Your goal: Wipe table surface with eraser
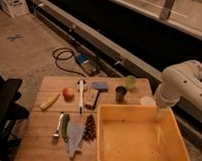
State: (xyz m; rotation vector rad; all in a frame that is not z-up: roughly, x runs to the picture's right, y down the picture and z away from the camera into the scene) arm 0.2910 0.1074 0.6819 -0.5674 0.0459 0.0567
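The eraser point(92, 98), a small pale tan block with a darker side, lies on the wooden plank table surface point(40, 138), near its middle and just right of the white-handled tool point(81, 94). My white arm comes in from the right and bends down at the far rim of the yellow tub. The gripper point(162, 115) hangs at that rim, well to the right of the eraser and not touching it. Its tip is partly hidden against the tub.
The big yellow tub point(142, 157) fills the table's right front. An orange fruit point(68, 93), a banana point(50, 101), a blue pad point(100, 86), a dark cup point(121, 93), a green cup point(130, 82) and a white cup point(148, 101) stand around. A cucumber point(65, 126), a pine cone point(89, 127) and a peeler point(58, 129) lie in front.
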